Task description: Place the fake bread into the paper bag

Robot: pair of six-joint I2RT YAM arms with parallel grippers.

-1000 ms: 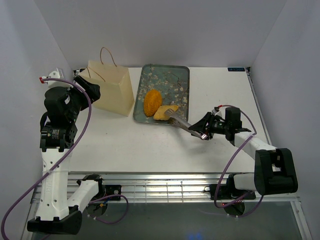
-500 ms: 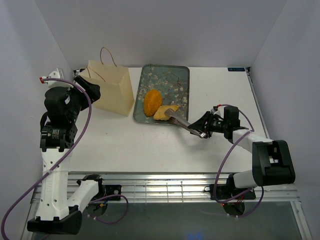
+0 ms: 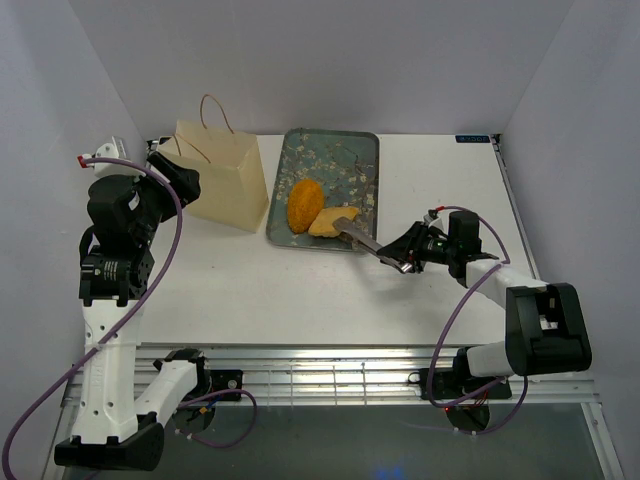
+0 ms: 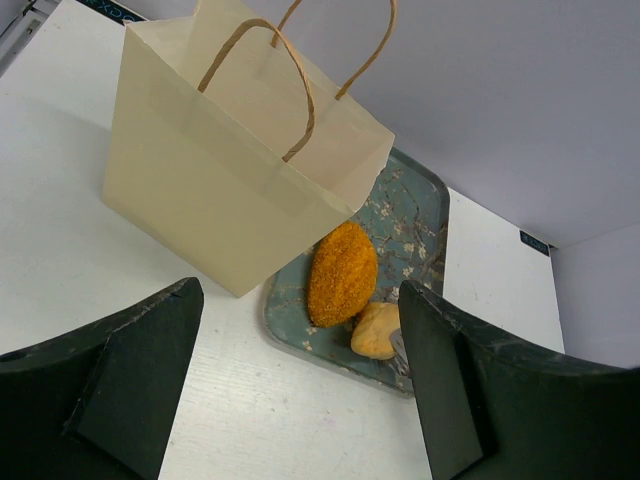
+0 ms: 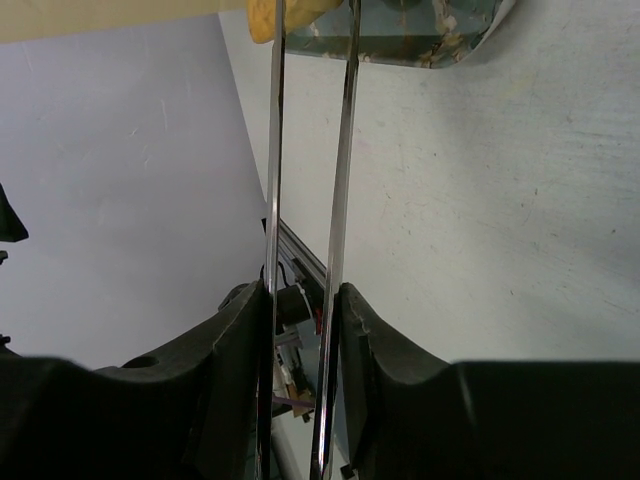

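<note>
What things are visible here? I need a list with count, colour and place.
table: 1, white, under everything
tray: 1, grey-green floral, table's far middle
paper bag: 1, cream, left of tray
loaf: 1, orange, on tray
bread piece: 1, tan, on tray beside loaf
tongs: 1, silver, tips at bread piece
left claw: 1, black, open, near bag
right claw: 1, black, shut on tongs

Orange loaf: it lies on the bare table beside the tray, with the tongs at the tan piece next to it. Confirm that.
Not quite. The orange loaf lies on the tray, not beside it; the top external view shows this. The rest holds: the tongs, held in the right gripper, are at the tan piece next to the loaf.
</note>
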